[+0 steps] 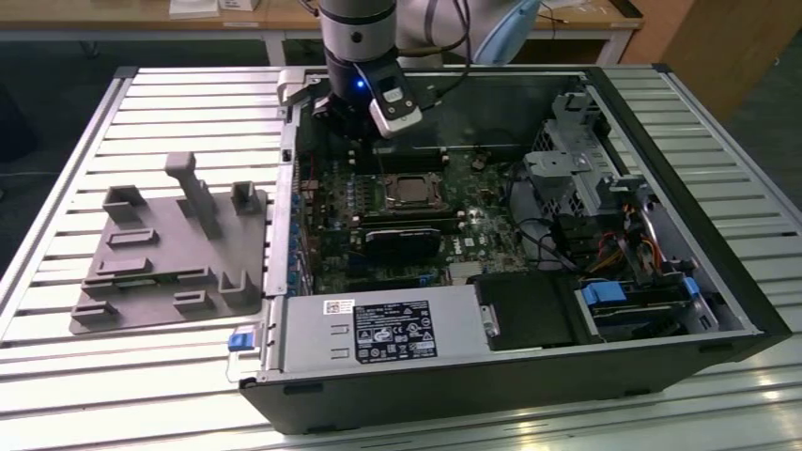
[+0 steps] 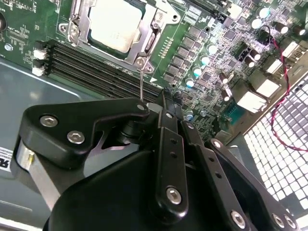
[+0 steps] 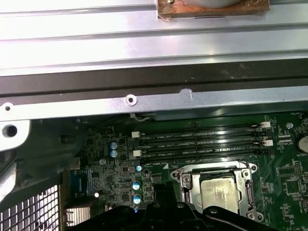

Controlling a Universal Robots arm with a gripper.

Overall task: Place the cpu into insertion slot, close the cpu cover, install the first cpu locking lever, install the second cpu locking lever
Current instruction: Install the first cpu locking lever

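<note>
- The arm (image 1: 360, 38) hangs over the far side of the open computer case (image 1: 739, 310), which lies on the slatted tabletop (image 1: 75, 395).
- The fingers (image 2: 166, 122) are drawn narrow, tips together, with nothing visible between them.
- The cpu (image 2: 114, 24) sits in the insertion slot (image 2: 72, 30) on the green board. In the exterior view it lies nearer than the fingers and slightly to the exterior view's right.
- The cpu cover (image 2: 155, 37) appears to lie flat around the chip, whose silvery top shows through the cover's window.
- A thin locking lever (image 2: 140, 84) stands up from the socket corner that faces the fingers. Its long axis runs straight from that corner toward the fingertips, and its free end reaches their edge. I cannot tell whether it touches them.
- The black memory slots (image 2: 96, 72) lie between the socket and the fingers, so the socket is apart from the tips and only the lever bridges the gap.
- By my judgement the chip and cover steps are done and the work now concerns this lever.
- A grey parts tray (image 1: 138, 282) rests on the tabletop to the exterior view's left, well apart from the fingers.
</note>
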